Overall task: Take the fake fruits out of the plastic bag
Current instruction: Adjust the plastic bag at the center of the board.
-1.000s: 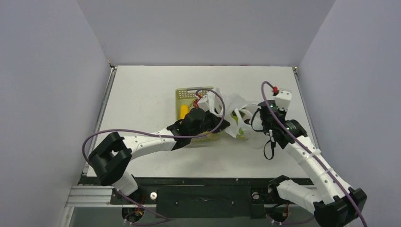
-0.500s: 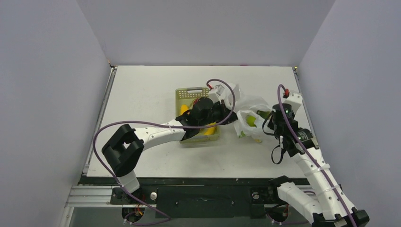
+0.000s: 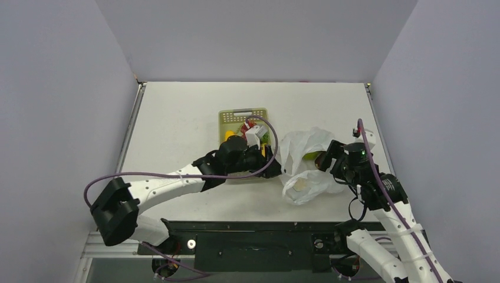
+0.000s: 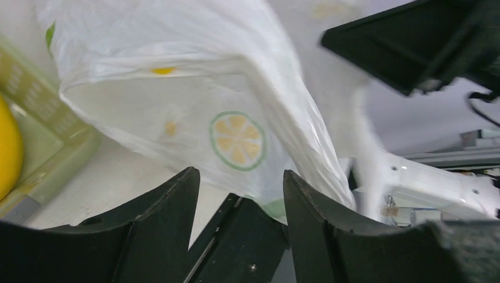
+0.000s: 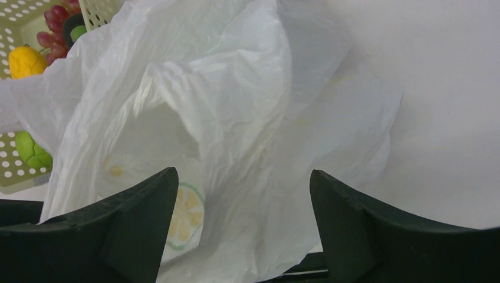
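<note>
A yellow-green basket (image 3: 242, 113) with small holes is set on the white surface (image 3: 177, 118). Shiny fake fruits (image 3: 243, 126) are kept in it: a yellow one (image 5: 26, 62), red grapes (image 5: 54, 29) and a green one (image 5: 29, 150). The left tool (image 4: 239, 180) is held open, with nothing gripped. Just right of the basket the plastic bag (image 3: 303, 144) is laid, thin, white and crinkly, with lemon slices printed on it. A greenish shape (image 3: 311, 156) is seen through it. The right tool (image 5: 243, 174) is spread wide by the bag, empty.
</note>
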